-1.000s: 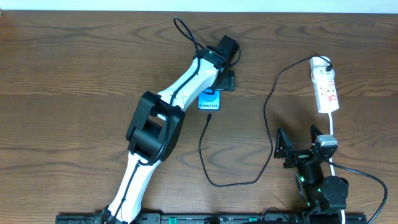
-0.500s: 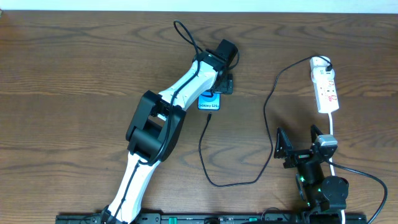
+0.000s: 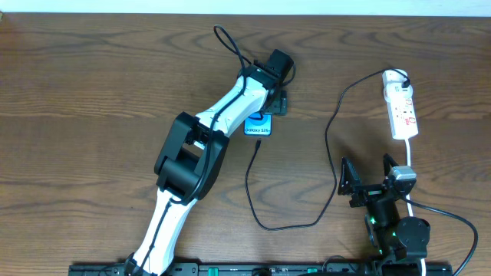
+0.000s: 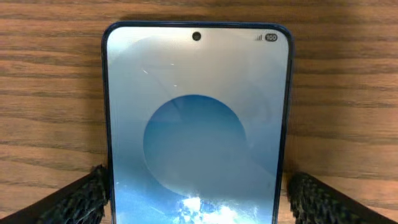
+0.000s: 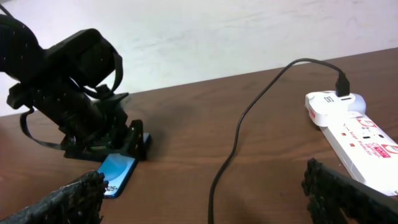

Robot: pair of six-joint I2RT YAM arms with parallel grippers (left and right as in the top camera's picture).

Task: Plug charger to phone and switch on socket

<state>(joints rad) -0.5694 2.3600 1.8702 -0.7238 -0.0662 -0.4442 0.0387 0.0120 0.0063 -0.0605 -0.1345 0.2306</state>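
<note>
The phone [image 3: 258, 126] lies flat on the wooden table, screen lit blue and white. It fills the left wrist view [image 4: 196, 124]. My left gripper [image 3: 275, 103] is down over its far end, a finger against each long edge [image 4: 81, 199]. The charger's black cable [image 3: 331, 138] runs from a white adapter [image 3: 394, 77] at the far end of the socket [image 3: 402, 111] and loops round to its plug tip [image 3: 263, 141], right at the phone's near edge. I cannot tell whether the tip is in. My right gripper [image 3: 367, 170] is open and empty near the front edge.
The socket's thick white cord [image 3: 410, 165] runs toward the front past my right arm. The right wrist view shows the cable [image 5: 239, 137], the socket [image 5: 357, 134], the phone [image 5: 118, 175] and the left wrist [image 5: 68, 68].
The left gripper's fingers have drawn in slightly around the phone. The right arm, the cable and the socket have not moved.
</note>
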